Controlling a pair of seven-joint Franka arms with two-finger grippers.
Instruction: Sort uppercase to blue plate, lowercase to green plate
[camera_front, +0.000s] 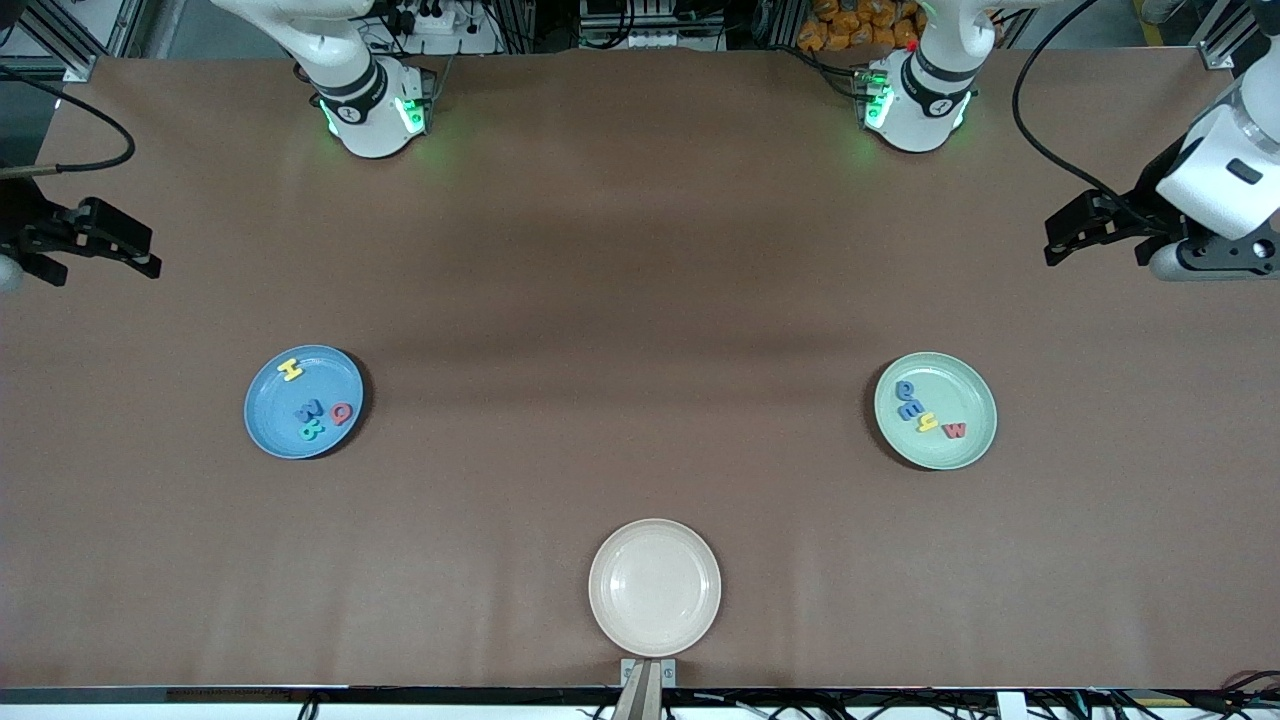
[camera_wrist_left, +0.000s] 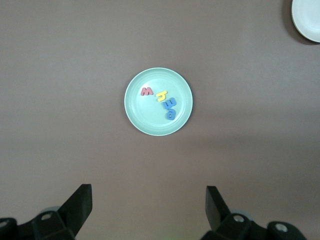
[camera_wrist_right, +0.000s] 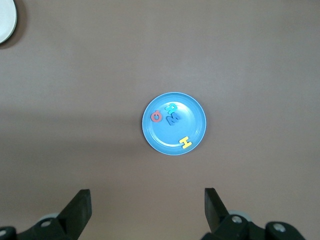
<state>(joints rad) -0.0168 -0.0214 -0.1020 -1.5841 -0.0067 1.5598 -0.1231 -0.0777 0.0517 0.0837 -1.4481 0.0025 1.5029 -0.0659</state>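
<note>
Uppercase letters: all four lying in the blue plate (camera_front: 262, 425), well apart from the cream plate (camera_front: 655, 640), toward the right arm's end of the bench (camera_front: 640, 300) and farther from the front camera than that cream plate. Yellow H (camera_front: 289, 369) alone near the rim, farthest of the four from the cream plate. Blue W (camera_front: 308, 409) and teal B (camera_front: 312, 430) touching each other near the middle. Red Q (camera_front: 342, 413) just beside the W, closest of the four to the cream plate.

Lowercase letters: all four in the green plate (camera_front: 975, 445), well apart from the cream plate toward the left arm's end of the bench, again farther from the front camera than it. Laid in a slanting row: blue e (camera_front: 904, 391), then a second small blue letter (camera_front: 911, 409), then yellow h (camera_front: 927, 423), then red w (camera_front: 955, 431), each just beside the next. Whether neighbours touch: cannot tell.

Cream plate itself bare, close to the bench edge nearest the front camera, between the two coloured plates.

Left tool (camera_front: 1062, 238): up over bare bench at the left arm's end, well apart from the cream plate, fingers spread wide, pinching nothing, looking down on the green plate. Right tool (camera_front: 140, 252): likewise over bare bench at the right arm's end, fingers spread wide, holding nothing, looking down on the blue plate. Right arm waiting, left arm moving.
</note>
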